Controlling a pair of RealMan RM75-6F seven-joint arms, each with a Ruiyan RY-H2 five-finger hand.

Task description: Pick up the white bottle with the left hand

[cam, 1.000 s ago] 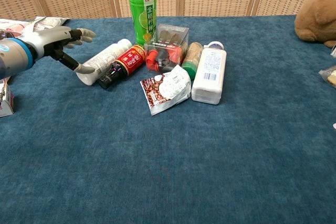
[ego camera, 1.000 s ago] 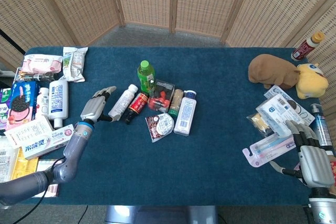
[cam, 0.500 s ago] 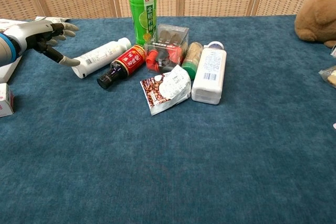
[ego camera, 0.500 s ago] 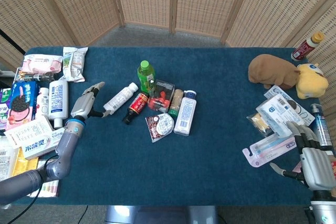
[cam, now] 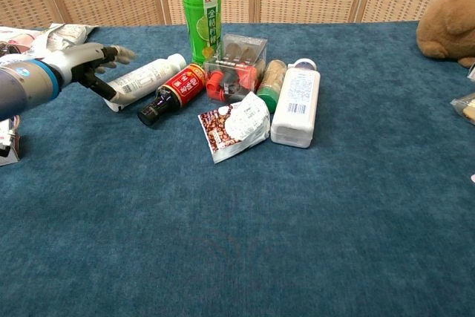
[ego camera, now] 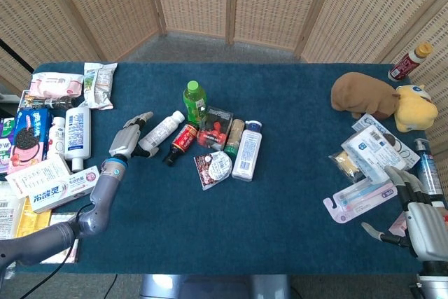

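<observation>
A slim white bottle (ego camera: 163, 129) (cam: 146, 77) lies on its side on the blue table, cap toward the green bottle. My left hand (ego camera: 129, 142) (cam: 83, 63) is at the bottle's bottom end, fingers spread above it and thumb by its base. It grips nothing. My right hand (ego camera: 420, 219) rests open at the table's front right corner, far from the bottle.
A dark red-labelled bottle (ego camera: 180, 141) lies right beside the white one. A green bottle (ego camera: 194, 100), a clear box (ego camera: 215, 127), a snack packet (ego camera: 213, 167) and a wide white bottle (ego camera: 248, 150) cluster to its right. Boxes and packets (ego camera: 51, 183) crowd the left edge.
My left hand pulled away to the left, then came back right to the bottle's bottom end. The white bottle turned slightly off the dark one. My right hand slid a little lower.
</observation>
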